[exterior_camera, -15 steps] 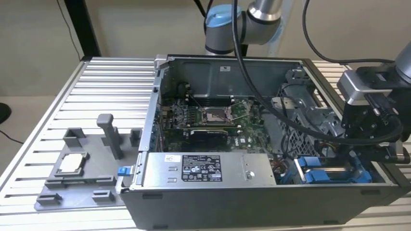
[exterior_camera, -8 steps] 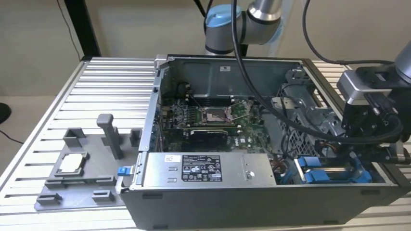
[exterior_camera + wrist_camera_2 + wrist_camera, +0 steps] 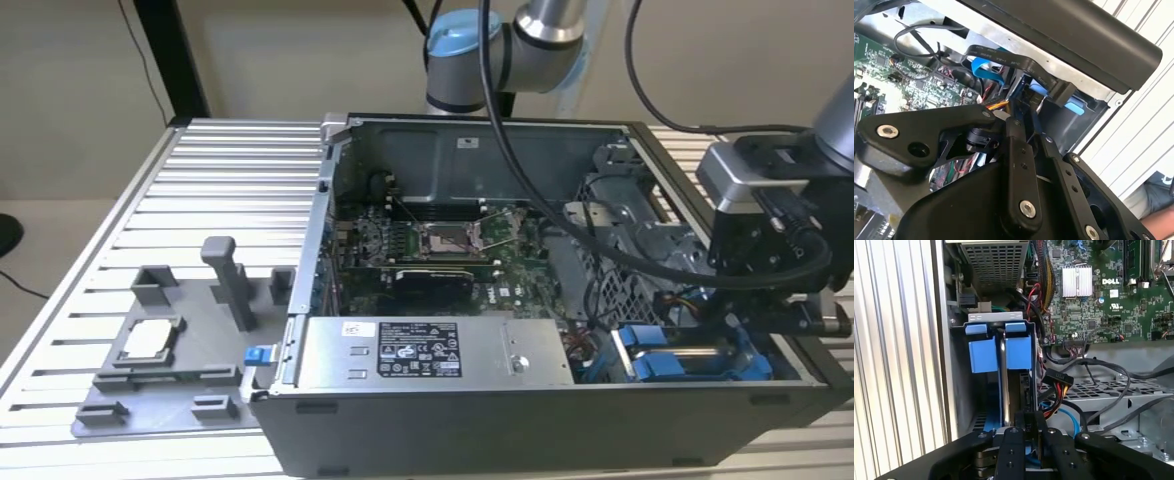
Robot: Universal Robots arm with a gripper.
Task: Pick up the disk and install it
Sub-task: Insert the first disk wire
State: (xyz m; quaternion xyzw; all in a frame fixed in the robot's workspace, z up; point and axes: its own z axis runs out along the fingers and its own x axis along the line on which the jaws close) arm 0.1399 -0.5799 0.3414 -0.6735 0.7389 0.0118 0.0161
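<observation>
Reaching into the open computer case [image 3: 534, 425] that lies on the slatted tabletop [image 3: 227, 170], my arm [image 3: 767, 230] hangs over the case's near corner at the exterior view's right, above the drive bay [image 3: 687, 365]. My tool [image 3: 1029, 417] is drawn narrow: in both wrist views its two black fingers [image 3: 1015, 137] stand close together, with the dark edge of the disk between them. The disk [image 3: 1019, 352] stands on edge in the bay, clipped in its bright blue carrier, against the case wall that borders the tabletop's ribbed surface. Just beside it, and parallel to it, stands a second blue carrier [image 3: 983, 352]; a thin silver edge [image 3: 1003, 385] runs between the two. On the disk's other side, red, yellow and black cables [image 3: 1056, 382] pass close by and cross a perforated metal plate [image 3: 1104, 390]. Deeper in the case lies the green motherboard [image 3: 441, 240], and a large silver box with a black-and-white label [image 3: 427, 350] sits along the case's near wall. Right beside the case, toward the tabletop's near corner at the exterior view's left, rests a grey fixture [image 3: 220, 405] that carries a small square silver chip [image 3: 150, 338].
</observation>
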